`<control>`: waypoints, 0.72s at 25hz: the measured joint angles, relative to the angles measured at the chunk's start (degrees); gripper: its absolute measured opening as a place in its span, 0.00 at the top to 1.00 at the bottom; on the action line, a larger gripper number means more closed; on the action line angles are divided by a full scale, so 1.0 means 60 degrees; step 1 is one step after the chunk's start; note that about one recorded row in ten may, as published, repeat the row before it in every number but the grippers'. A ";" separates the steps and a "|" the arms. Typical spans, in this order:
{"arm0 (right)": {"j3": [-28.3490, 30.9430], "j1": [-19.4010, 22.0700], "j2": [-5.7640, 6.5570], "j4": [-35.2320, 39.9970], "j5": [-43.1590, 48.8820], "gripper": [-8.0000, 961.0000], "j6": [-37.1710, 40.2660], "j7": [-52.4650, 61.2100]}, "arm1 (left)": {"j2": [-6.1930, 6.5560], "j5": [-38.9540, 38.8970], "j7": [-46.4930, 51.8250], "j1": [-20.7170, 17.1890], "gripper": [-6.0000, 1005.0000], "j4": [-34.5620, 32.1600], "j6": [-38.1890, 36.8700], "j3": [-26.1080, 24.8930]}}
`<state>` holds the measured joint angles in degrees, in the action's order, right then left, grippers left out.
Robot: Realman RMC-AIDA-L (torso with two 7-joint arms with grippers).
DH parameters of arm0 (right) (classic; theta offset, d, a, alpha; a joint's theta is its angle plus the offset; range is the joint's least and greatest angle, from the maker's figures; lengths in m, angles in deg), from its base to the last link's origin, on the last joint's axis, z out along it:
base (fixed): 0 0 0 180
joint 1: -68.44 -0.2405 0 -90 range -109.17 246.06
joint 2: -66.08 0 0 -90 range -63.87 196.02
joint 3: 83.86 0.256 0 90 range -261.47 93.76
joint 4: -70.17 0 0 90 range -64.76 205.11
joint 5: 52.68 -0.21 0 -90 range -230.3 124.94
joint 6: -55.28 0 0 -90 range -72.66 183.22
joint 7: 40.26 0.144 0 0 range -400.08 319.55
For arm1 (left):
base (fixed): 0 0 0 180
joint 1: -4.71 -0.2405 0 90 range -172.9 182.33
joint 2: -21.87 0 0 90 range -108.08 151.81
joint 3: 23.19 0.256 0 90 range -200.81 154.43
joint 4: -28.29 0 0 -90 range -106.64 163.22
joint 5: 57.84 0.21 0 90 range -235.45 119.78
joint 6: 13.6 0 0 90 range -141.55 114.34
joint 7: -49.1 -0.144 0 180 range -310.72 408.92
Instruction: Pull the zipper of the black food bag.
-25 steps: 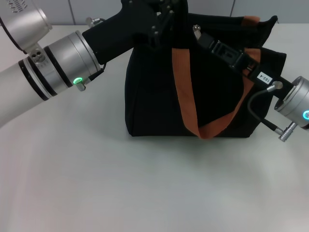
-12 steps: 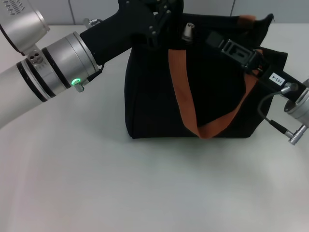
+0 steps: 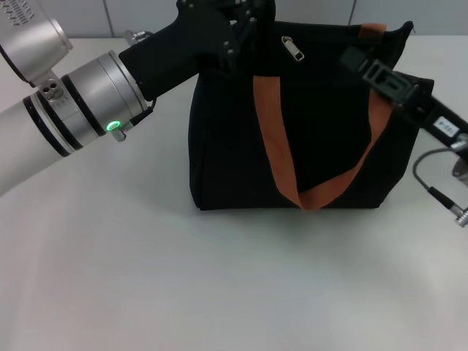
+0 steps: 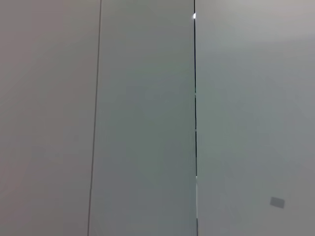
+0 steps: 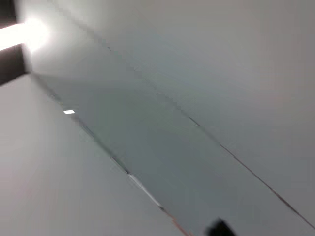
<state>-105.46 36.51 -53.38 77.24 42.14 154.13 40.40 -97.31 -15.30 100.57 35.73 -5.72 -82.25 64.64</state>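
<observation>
As seen from the head camera, the black food bag (image 3: 300,124) is stood upright on the white table (image 3: 183,278), toward the far side, its boxy body facing the camera. One orange-brown handle (image 3: 274,124) is draped down the front face in a loop that reaches almost to the bag's base, and a second handle (image 3: 374,29) is seen at the far upper edge. The zipper (image 3: 291,48), a small silver pull tab, is found lying against the black fabric near the bag's upper edge, left of the middle, with nothing gripping it. What is inside the bag cannot be made out, since only dark fabric is presented at the top.

The left gripper (image 3: 245,22) is held at the bag's upper left corner, just beside the pull tab; its black fingers merge with the bag, so whether they are apart or closed cannot be told. The right gripper (image 3: 358,55) is held near the bag's upper right edge, well apart from the tab, and its fingers appear to be clear of the bag, though their state cannot be judged either.

From the left wrist camera, only pale wall panels (image 4: 147,123) with dark vertical seams are shown.

From the right wrist camera, pale tilted panels (image 5: 172,98) and a bright light (image 5: 29,32) are shown.
</observation>
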 joint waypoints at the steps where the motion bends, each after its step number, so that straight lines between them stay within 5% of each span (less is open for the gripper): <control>1: 0.0031 0.0003 -0.0004 -0.0001 -0.0001 0.99 0.0521 -0.0753 | -0.0001 -0.0001 0.0007 0.0000 0.94 0.0000 -0.0004 0.0008; 9: 0.0026 0.0019 -0.0003 0.0010 -0.0022 0.94 0.0666 -0.2570 | 0.0000 -0.0059 0.0077 0.0000 0.94 -0.0030 -0.0029 0.0082; 18: 0.0010 -0.0178 -0.0015 -0.0023 -0.0002 0.57 0.0003 -0.2941 | -0.0001 -0.0456 0.0034 0.0091 0.93 -0.0143 0.0009 0.0581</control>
<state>-105.39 35.44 -53.47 77.11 42.12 154.15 22.75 -97.32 -18.04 100.77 36.28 -6.57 -82.20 68.12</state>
